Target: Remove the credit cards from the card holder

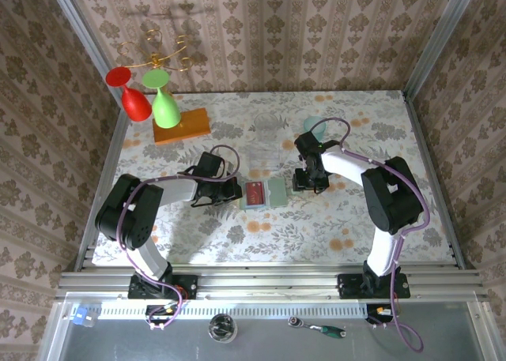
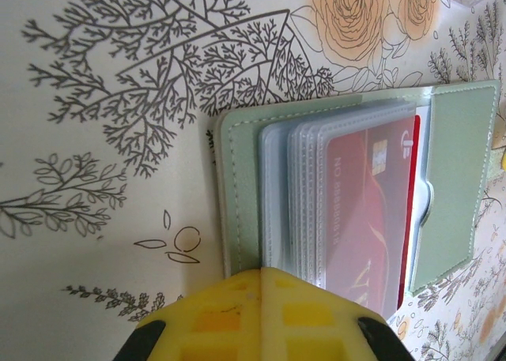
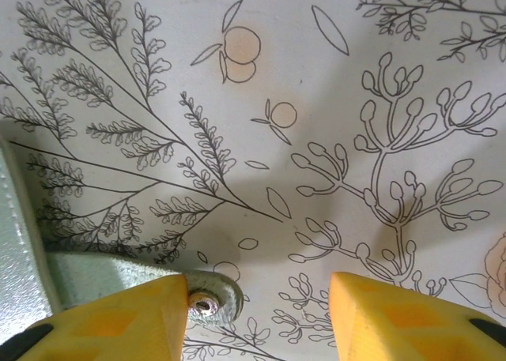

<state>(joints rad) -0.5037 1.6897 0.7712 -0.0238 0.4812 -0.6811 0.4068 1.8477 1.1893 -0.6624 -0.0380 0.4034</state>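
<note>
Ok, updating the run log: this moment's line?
left jaws: shut; right jaws: open; red plastic card: inside pale green folding card holder

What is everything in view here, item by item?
card holder: one, pale green, open, mid-table between the grippers
credit card: one showing, red, in the holder's clear sleeves
red goblet: one, red, far left
green goblet: one, green, far left, beside the red one
wooden block: one, orange, far left by the goblets
teal cup: one, pale teal, back, right of centre
clear glass: one, transparent, back centre
ratchet: one, metal, near ledge
left gripper: one, yellow fingers, shut, at the holder's edge
right gripper: one, yellow fingers, open, by the holder's snap tab
</note>
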